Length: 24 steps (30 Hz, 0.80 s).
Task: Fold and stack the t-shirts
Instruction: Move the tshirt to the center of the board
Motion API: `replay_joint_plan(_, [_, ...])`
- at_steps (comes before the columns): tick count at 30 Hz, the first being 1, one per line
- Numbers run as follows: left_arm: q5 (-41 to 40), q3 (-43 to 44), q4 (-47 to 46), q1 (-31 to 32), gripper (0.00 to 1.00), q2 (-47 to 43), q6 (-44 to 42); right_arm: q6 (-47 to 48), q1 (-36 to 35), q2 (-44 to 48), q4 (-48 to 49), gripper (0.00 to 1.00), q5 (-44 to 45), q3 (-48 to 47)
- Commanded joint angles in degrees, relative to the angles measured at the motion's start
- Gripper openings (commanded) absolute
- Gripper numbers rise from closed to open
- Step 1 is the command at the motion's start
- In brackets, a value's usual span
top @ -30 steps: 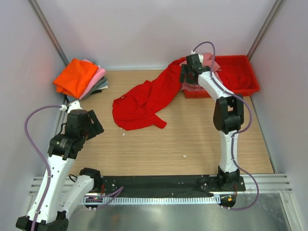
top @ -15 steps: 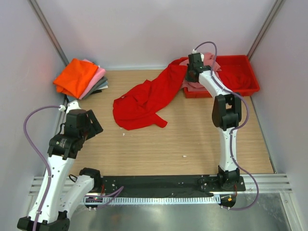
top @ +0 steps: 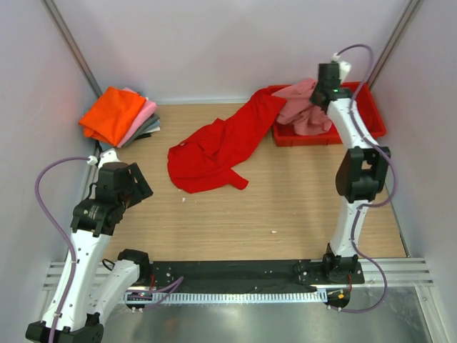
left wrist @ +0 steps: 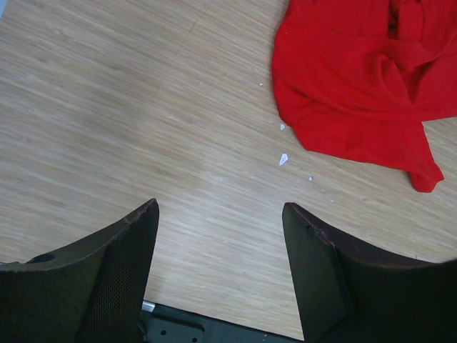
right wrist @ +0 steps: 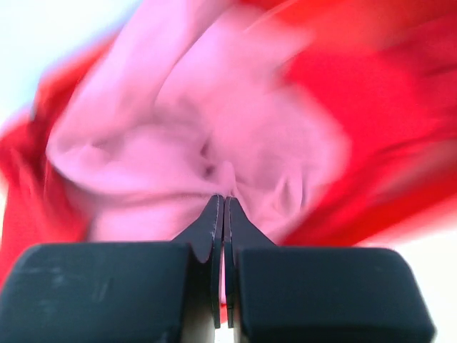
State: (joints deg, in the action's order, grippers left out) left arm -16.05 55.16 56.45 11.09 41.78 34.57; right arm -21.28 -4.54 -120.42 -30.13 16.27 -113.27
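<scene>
pale matte walls point(top: 214, 43) close in a table point(top: 300, 207) of light wood-grain laminate, its fine streaks plain in the left wrist view. across it lies the red t-shirt point(top: 211, 146) — soft plain cloth, bright and unpatterned, spread in a crumpled diagonal band with deep folds. its upper end reaches the left end of the tray point(top: 364, 121), though whether it lies over the rim or only against it cannot be told. its lower end bunches into a rounded heap near the middle of the table, one hem corner trailing to the right. a few small white flecks point(left wrist: 284, 158) dot the wood just beside that hem. the tray is rigid glossy red plastic, rectangular with raised walls, standing at the far right corner. above its left part hangs the dusty pink t-shirt point(top: 303, 107), a limp wrinkled bundle whose lower folds sag down to the tray. the right gripper point(right wrist: 221, 201) has its thin black jaws pressed together on a pinch of that pink cloth, which puckers around the tips; the right wrist view is blurred, so no weave shows. at the far left corner sits a neat slanted stack — the orange t-shirt point(top: 111, 113) on top, the light pink t-shirt point(top: 145, 112) under it, the grey t-shirt point(top: 150, 128) lowest, their edges stepping out to the right. the left gripper point(left wrist: 220, 214) hovers over bare wood at the near left, its broad dark fingers point(left wrist: 114, 271) standing well apart with nothing between them, clear of the red cloth.
</scene>
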Motion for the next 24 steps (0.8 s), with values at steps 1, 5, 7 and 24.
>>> replay_joint_plan(1, [-0.73,1.01,-0.64,-0.46,0.71,-0.12,0.50,-2.62,6.20,10.55,5.17,0.01,13.25,2.34])
replay_joint_plan(5, [-0.73,1.09,-0.72,-0.46,0.71,-0.38,0.50,-4.29,8.84,8.98,2.54,0.01,17.21,1.92])
replay_joint_plan(7, [-0.73,1.01,-0.81,-0.46,0.71,-0.38,0.50,-4.39,9.46,5.83,-0.26,0.18,13.38,-0.18])
replay_joint_plan(24, [-0.65,0.92,-0.72,-0.72,0.71,-0.29,0.50,-5.60,-13.82,22.50,6.56,0.77,-3.34,27.29])
